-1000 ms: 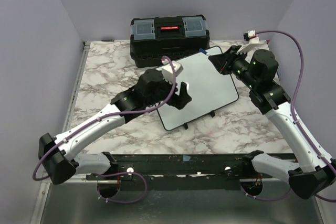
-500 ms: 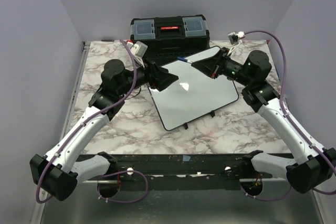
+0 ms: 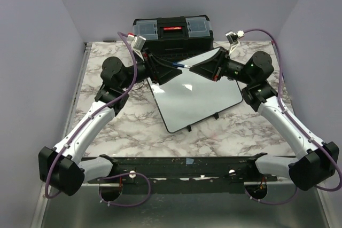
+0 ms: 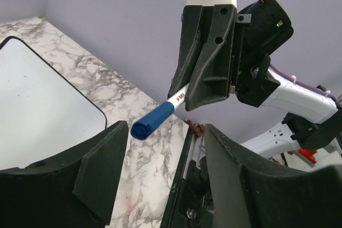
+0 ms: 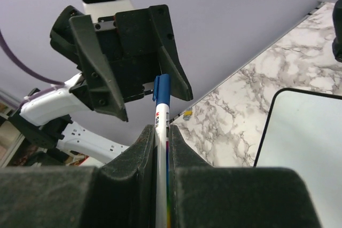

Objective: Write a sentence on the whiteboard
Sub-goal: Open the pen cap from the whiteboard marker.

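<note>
Whiteboard [image 3: 197, 97] lies flat at mid-table [image 3: 128, 126], turned at an angle on the marble, its surface glossy white. Both grippers meet above the board's far-left edge. The right gripper [image 3: 200, 69] is closed on the white barrel of a marker [image 3: 179, 65], fingers clamped on either side of it in the right wrist view. The blue cap [image 4: 152, 123] is on and points at the left gripper [image 3: 160, 70]. Left gripper jaws are spread wide. The cap end sits at the gap between them and touches neither finger in the left wrist view. A black toolbox [image 3: 172, 31] stands at the far edge, just beyond the board.
</note>
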